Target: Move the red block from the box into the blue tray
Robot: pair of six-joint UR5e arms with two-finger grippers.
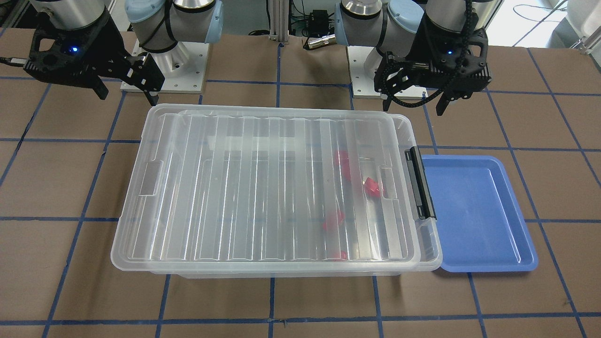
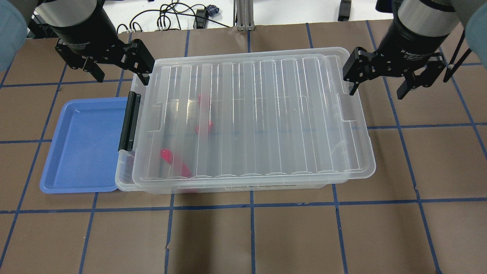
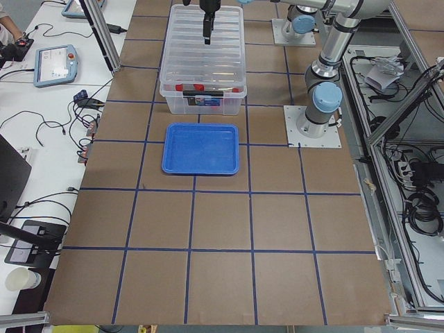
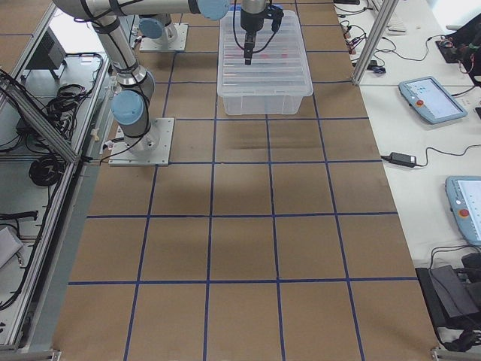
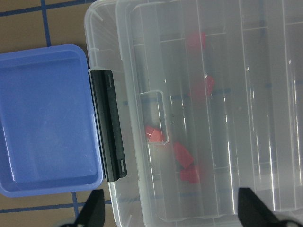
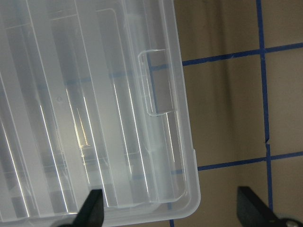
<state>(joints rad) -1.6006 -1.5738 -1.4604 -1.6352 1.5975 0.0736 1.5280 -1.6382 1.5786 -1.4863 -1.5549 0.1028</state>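
Observation:
The box is a clear bin with its ribbed lid on and a black latch at the end toward the blue tray. The tray is empty and sits just short of the box. Several red blocks lie inside the box near the latch end, blurred through the lid; they also show in the left wrist view. My left gripper is open and empty, above the box's latch end, about midway across its width. My right gripper is open and empty, above the opposite end, near the lid tab.
The table is brown with a blue tape grid. The arm base plates stand behind the box. Side benches with tablets and cables run along the table's sides.

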